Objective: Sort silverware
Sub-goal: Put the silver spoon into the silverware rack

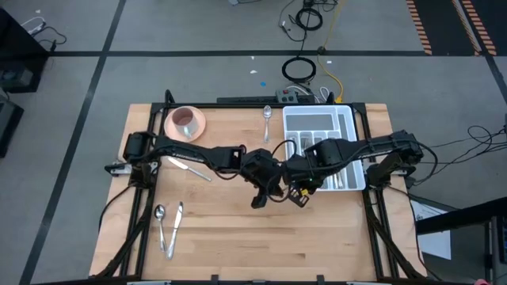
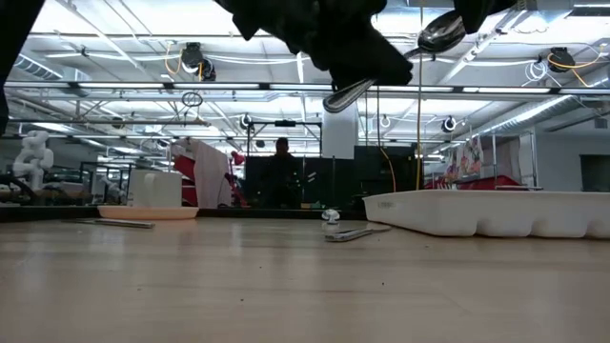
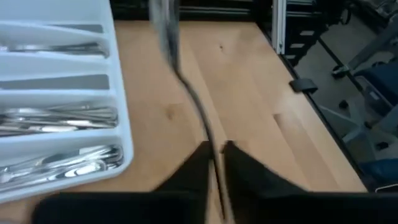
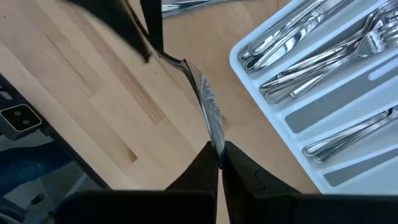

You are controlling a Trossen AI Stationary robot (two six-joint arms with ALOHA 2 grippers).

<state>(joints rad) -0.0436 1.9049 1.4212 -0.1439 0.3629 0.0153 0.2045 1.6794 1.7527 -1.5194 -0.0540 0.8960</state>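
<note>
Two dark jointed arms, black cabling, each claw's fingers (image 4: 205,171) matte black wedges.

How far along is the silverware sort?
Done: several compartments of the white tray hold sorted silverware. In hand: one spoon, pinched at mid-table by both the left gripper and the right gripper, beside the tray. Left: loose pieces on the wood, a second spoon by the tray's corner, a knife near the pink saucer, and a few pieces at the front left.
</note>
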